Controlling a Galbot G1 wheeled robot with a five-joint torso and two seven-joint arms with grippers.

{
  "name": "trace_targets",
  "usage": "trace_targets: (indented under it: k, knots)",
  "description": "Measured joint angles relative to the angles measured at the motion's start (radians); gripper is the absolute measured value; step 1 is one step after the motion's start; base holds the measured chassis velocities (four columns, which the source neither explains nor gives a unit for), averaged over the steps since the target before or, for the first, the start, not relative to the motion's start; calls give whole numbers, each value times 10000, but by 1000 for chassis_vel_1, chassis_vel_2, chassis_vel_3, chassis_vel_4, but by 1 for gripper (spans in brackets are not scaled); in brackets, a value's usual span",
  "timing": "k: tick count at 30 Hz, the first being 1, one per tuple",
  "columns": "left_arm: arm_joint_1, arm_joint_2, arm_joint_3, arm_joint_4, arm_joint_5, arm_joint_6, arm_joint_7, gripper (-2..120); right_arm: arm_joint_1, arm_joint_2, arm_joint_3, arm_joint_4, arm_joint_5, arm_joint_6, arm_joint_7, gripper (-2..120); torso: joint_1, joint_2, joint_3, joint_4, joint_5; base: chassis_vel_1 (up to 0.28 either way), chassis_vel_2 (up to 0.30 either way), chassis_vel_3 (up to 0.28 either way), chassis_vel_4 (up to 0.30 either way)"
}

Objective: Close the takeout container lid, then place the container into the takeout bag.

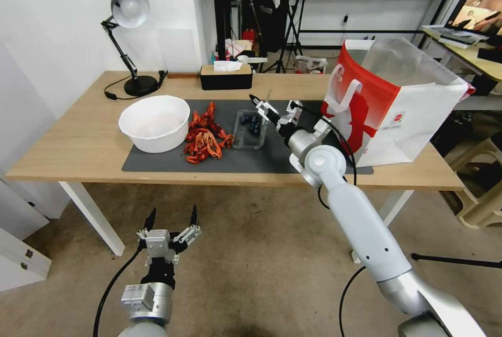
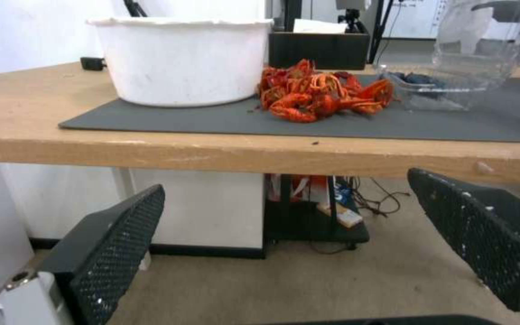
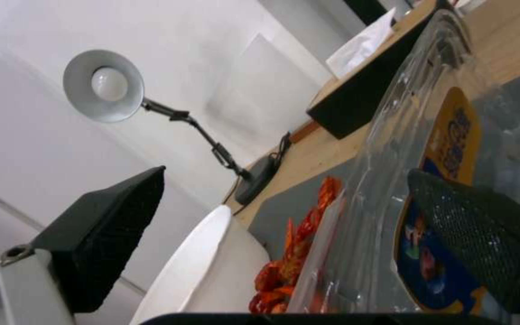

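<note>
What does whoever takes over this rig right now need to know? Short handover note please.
Right gripper: jaws open, at the upright takeout container lid, one jaw on each side of it; no grip visible.
Left gripper: jaws open, parked low in front of the table, about level with its top.
Container: open, blueberries inside, on the dark mat beside the crayfish pile.
Takeout bag: standing open at the table's right end.
Done: nothing finished; lid still up.
Left: close the lid, then put the container into the bag.
</note>
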Motion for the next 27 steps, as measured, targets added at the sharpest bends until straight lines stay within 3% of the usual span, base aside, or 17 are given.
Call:
trace_targets:
  k: [11,14,18,21,27]
  knots:
    - [-34,-4,82,57,15,-7,-30,100,288,-90,-471,-535,-321,-25,-540,84,0,0,0,-1,0,0,0,0,0]
    - [-16,-9,108,82,29,-20,-34,100,370,-84,-568,-714,-372,-53,-669,68,1,0,0,0,-1,0,0,0,0]
    - [-8,-10,112,96,36,-28,-35,100,407,-46,-607,-851,-441,-72,-748,58,0,0,0,0,0,0,0,0,0]
    - [-14,-5,114,104,37,-31,-41,100,416,17,-700,-1028,-576,-74,-833,43,0,0,0,0,-1,0,0,0,0]
    - [-19,-3,125,114,37,-31,-51,100,418,95,-760,-1199,-659,-75,-893,25,0,0,0,0,0,0,0,0,0]
